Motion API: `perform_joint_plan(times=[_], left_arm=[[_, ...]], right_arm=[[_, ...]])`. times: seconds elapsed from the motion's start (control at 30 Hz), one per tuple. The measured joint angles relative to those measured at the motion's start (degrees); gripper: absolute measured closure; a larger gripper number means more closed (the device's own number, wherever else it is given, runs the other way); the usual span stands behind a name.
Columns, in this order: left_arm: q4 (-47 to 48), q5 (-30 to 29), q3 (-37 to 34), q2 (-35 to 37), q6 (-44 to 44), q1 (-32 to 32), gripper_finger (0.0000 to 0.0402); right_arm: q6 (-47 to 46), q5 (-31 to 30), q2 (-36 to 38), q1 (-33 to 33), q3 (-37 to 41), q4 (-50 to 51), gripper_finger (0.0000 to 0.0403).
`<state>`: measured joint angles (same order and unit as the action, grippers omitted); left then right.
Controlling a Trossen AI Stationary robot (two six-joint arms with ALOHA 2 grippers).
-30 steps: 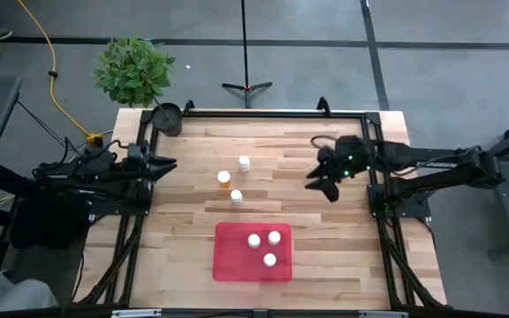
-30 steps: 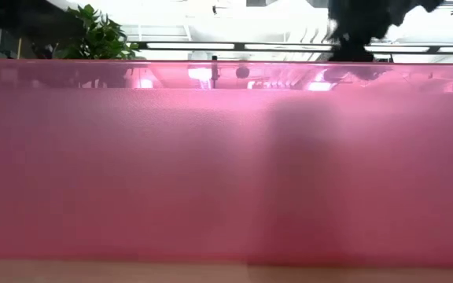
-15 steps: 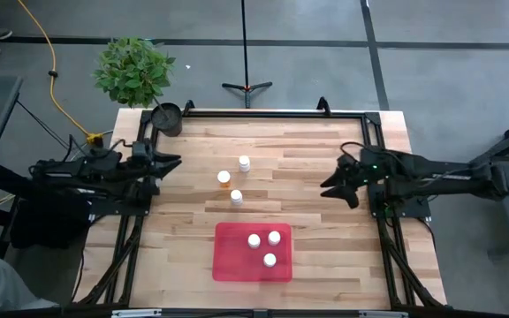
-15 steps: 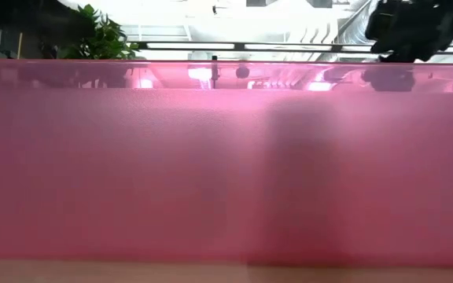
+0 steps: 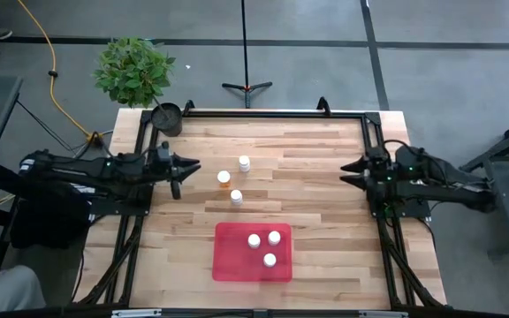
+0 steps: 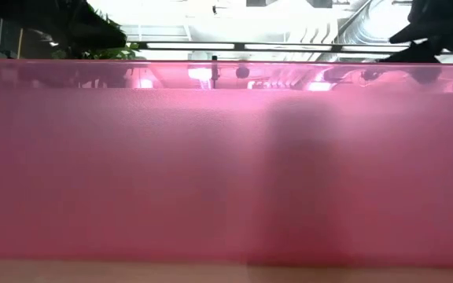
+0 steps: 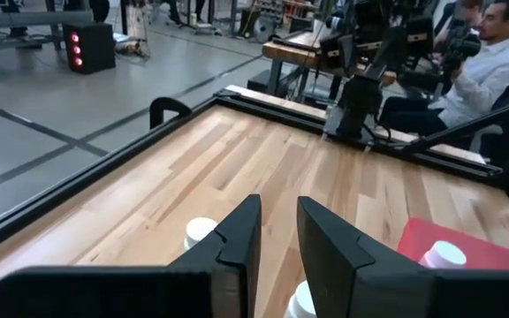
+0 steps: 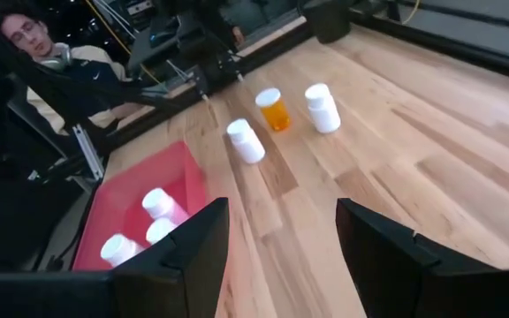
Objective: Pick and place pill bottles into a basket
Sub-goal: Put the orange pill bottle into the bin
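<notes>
Three pill bottles stand on the wooden table: a white one [image 5: 244, 163], one with an orange body [image 5: 224, 179] and a white one [image 5: 236, 198]. Three more [image 5: 254, 240] [image 5: 274, 238] [image 5: 269, 260] stand in the red tray, the basket [image 5: 228, 265]. My left gripper [image 5: 191, 166] hangs left of the orange bottle, its fingers a little apart and empty [image 7: 278, 238]. My right gripper [image 5: 347, 172] is half open and empty [image 8: 281, 238] at the table's right edge. The right wrist view shows the table bottles [image 8: 274, 109] and the tray [image 8: 179, 168].
A dark round pot [image 5: 168, 117] stands at the table's far left corner, beside a plant [image 5: 135, 71]. The tray's red wall [image 6: 226, 157] fills the low view. Black frame rails run along the table's edges. A seated person [image 7: 493, 53] shows beyond the table.
My right gripper has drawn back from the table's middle toward the right edge, empty. My left gripper has gone from the left edge toward the table's right, toward the orange bottle. No bottle has moved.
</notes>
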<state>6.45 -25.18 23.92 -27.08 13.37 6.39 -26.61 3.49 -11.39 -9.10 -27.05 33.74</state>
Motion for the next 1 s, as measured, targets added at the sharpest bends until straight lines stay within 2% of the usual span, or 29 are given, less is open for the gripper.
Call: perform_joint_plan(times=[0.13, 0.4, 0.5, 0.77, 0.93, 1.0], left_arm=[[-0.2, 0.5, 0.0, -2.8, 0.0, 0.0, 0.0291], [1.4, 1.1, 0.5, -7.0, -3.5, 0.0, 0.0291], [8.1, 1.4, 4.1, -7.9, -5.4, 0.0, 0.0291], [33.3, 2.7, 18.8, -12.6, -6.1, 0.0, 0.0291], [41.3, 3.0, 25.3, -17.4, -6.1, -0.1, 0.0291], [43.7, 5.0, 27.4, -19.7, -5.7, -0.2, 0.0291]], right_arm=[[-1.0, -0.1, 2.9, 0.0, 0.0, 2.6, 0.0203], [-1.5, 0.0, 3.4, 0.0, 0.0, 3.0, 0.0203], [-1.9, 0.0, 3.4, 0.0, 0.0, 3.8, 0.0203], [-1.9, 0.1, 3.4, 0.0, 0.0, 5.5, 0.0203], [-1.9, 0.1, 3.4, 0.0, 0.0, 6.4, 0.0203], [-1.9, 0.1, 3.4, 0.0, 0.0, 6.7, 0.0203]])
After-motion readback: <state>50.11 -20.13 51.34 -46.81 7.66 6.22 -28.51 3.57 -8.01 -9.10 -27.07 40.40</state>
